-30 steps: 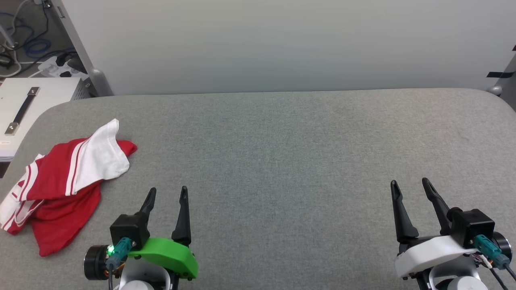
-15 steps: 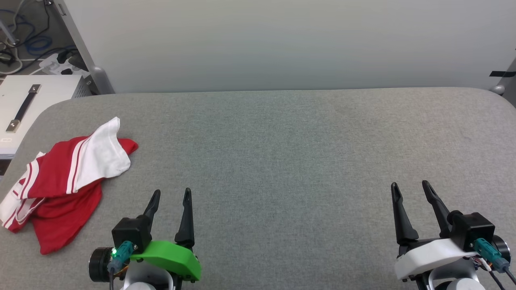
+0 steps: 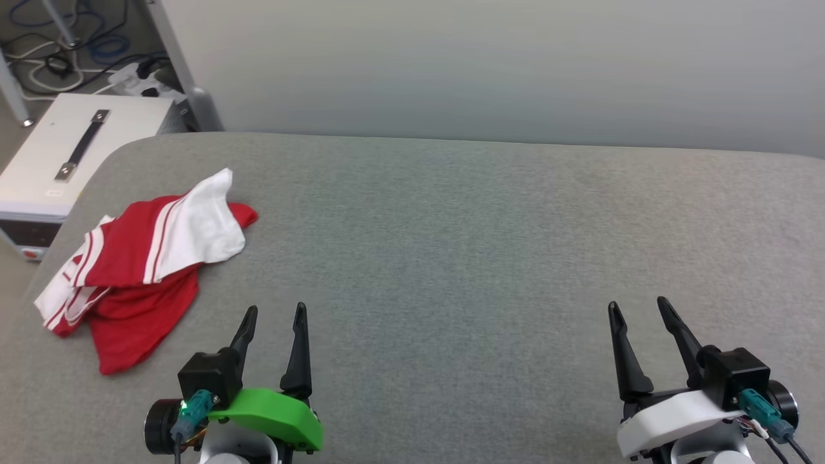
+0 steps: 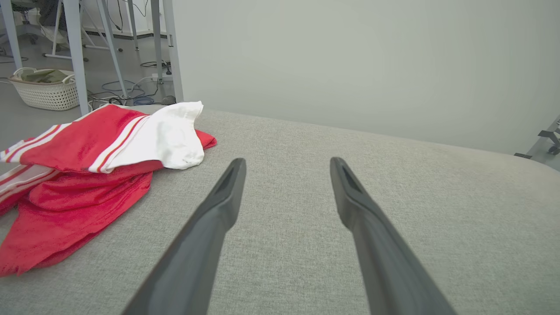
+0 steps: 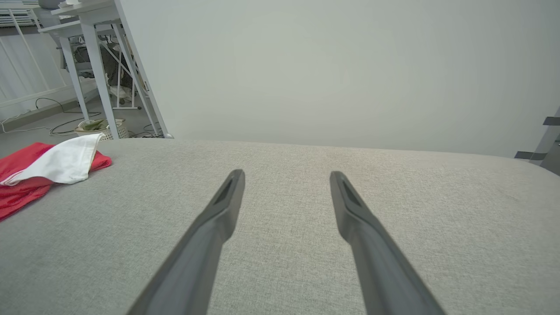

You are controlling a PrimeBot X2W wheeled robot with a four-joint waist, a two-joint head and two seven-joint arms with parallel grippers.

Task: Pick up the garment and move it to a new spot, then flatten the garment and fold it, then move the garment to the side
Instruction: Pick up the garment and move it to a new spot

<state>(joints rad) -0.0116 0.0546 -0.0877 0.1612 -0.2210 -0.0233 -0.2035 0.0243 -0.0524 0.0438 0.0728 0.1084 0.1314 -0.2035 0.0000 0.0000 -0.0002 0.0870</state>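
We show black tapered fingers (image 3: 298, 361) both sides; our left gripper (image 3: 275, 309) wears a green shell (image 3: 274, 419), teal plug (image 3: 196, 403) lit green; our right gripper (image 3: 637, 303) a white shell (image 3: 670, 422), dark cables (image 3: 793, 446).

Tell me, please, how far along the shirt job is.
Nothing looks done yet: the shirt lies crumpled near the left edge of the table. Nothing is in hand; the left claw and right claw are open and empty. Picking up, moving, flattening, folding and setting aside are all left.
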